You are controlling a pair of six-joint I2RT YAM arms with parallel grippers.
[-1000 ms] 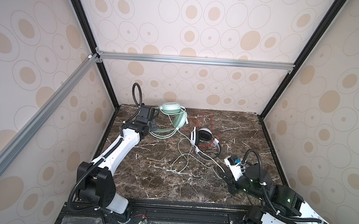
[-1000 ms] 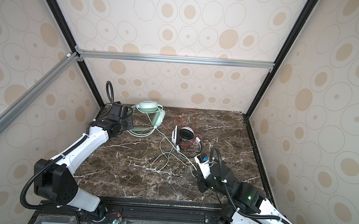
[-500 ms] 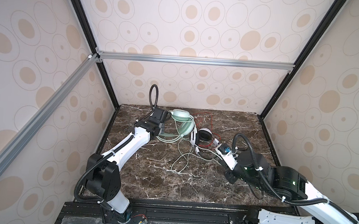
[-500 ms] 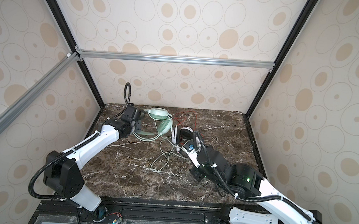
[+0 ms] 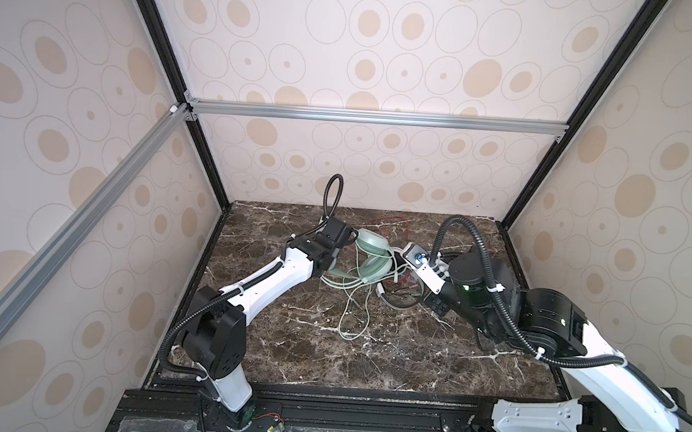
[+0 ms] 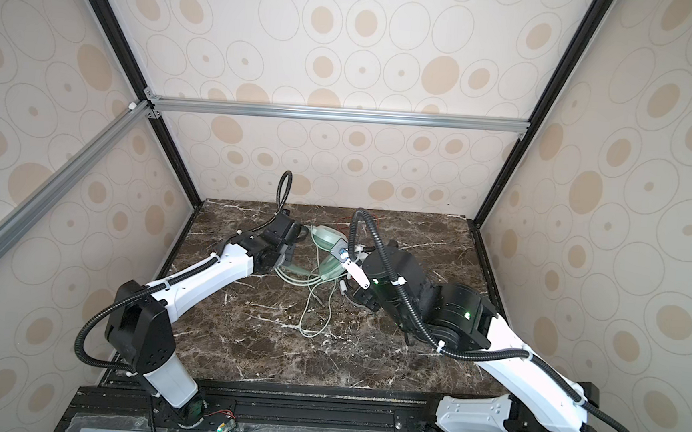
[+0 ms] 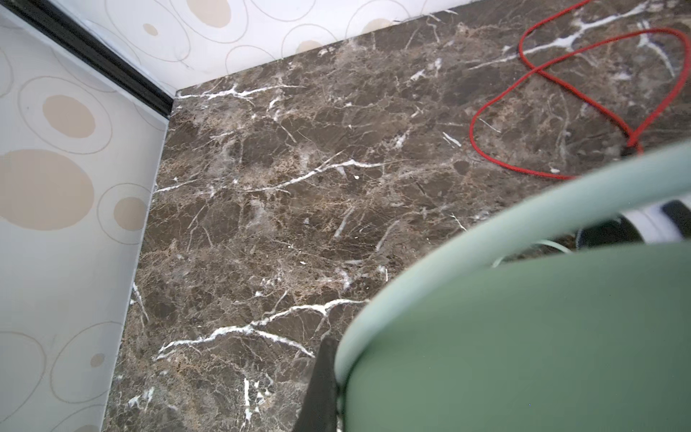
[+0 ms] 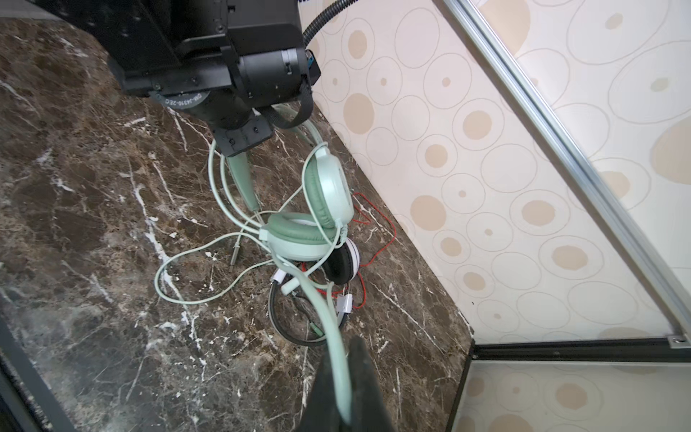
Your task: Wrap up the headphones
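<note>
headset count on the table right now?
2. The mint-green headset sits mid-table toward the back wall, its band in the left gripper; the white-and-black headset lies right against it, partly covered. None seem hidden.

Back-centre on the dark veined marble tabletop (image 5: pixel 285 346): mint-green over-ear plastic headset (image 5: pixel 371 255), one ear cup stacked on the white-and-black over-ear headset (image 8: pixel 342 263) just right of it, touching. Thin red cable (image 7: pixel 472 131) loops behind both, toward the back wall. Pale green cable (image 8: pixel 329 326) trails in loops in front of the pile. Left gripper (image 8: pixel 241 149) clamps the mint headband on the pile's left; right gripper (image 8: pixel 342 370) sits right-front, that cable pinched between its fingers.
</note>
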